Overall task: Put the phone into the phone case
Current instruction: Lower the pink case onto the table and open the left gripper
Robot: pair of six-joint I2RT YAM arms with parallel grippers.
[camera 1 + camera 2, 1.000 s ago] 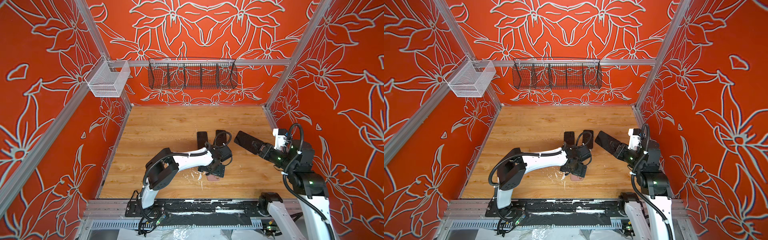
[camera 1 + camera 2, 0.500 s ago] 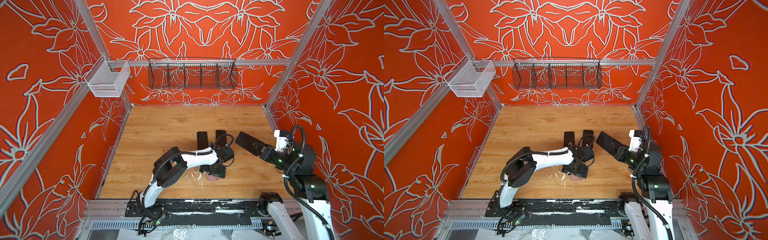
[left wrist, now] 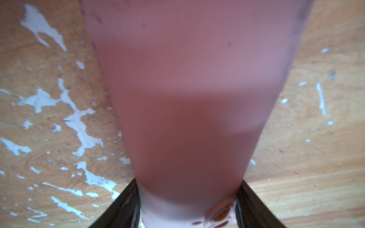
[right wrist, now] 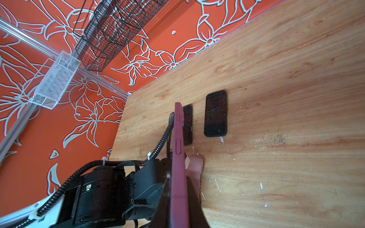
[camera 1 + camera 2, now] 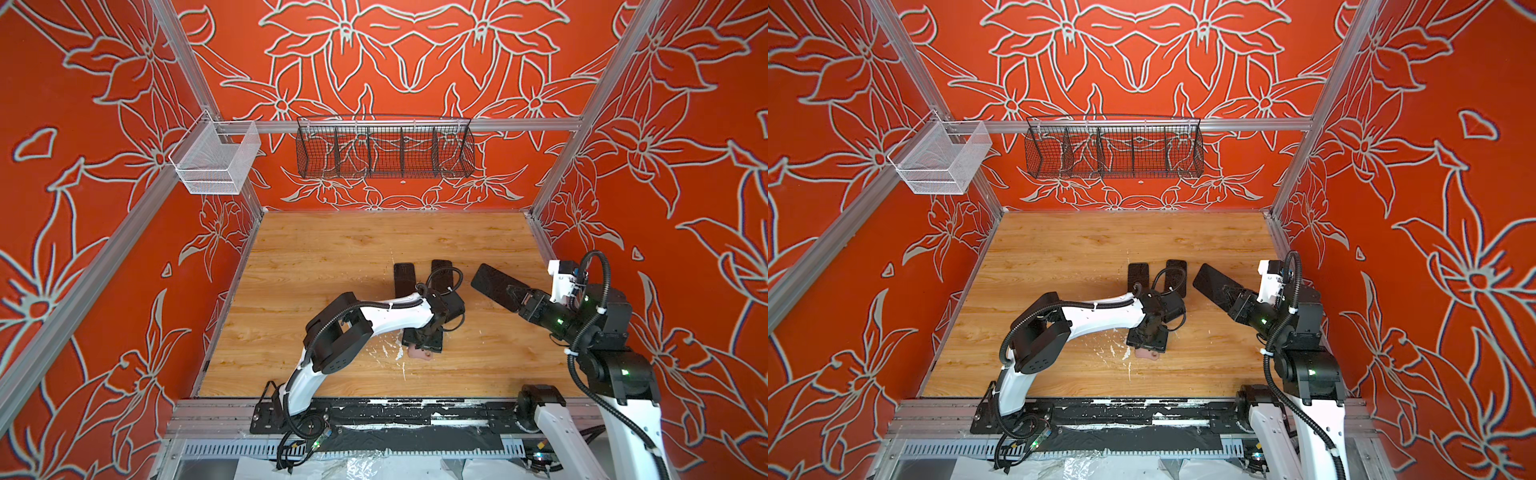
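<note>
Left wrist view puts the pink case (image 3: pixel 187 98) right in front of you, blurred and filling the middle of the frame, lying flat on the scuffed wooden table (image 3: pixel 39 138). Its near end sits between the two dark fingers (image 3: pixel 122 209) at the bottom edge. The fingers stand just beside the case's long edges, and the left gripper (image 5: pixel 422 343) is partly open and still closing. In both top views that gripper points straight down at the lower middle of the frame, and only a pink end of the case peeks out below it. Above it in the frame two black phones lie flat side by side, a little apart: the left phone (image 5: pixel 404 277) is in plain sight, and the right phone (image 5: pixel 440 272) is partly crossed by the left arm's cable. To the right of them the right gripper (image 5: pixel 517 297) is clamped on one end of the maroon phone (image 5: pixel 492 284), which it holds off the table with its dark face up. In the right wrist view you see that phone edge-on, running up the middle of the frame with its side buttons showing.
</note>
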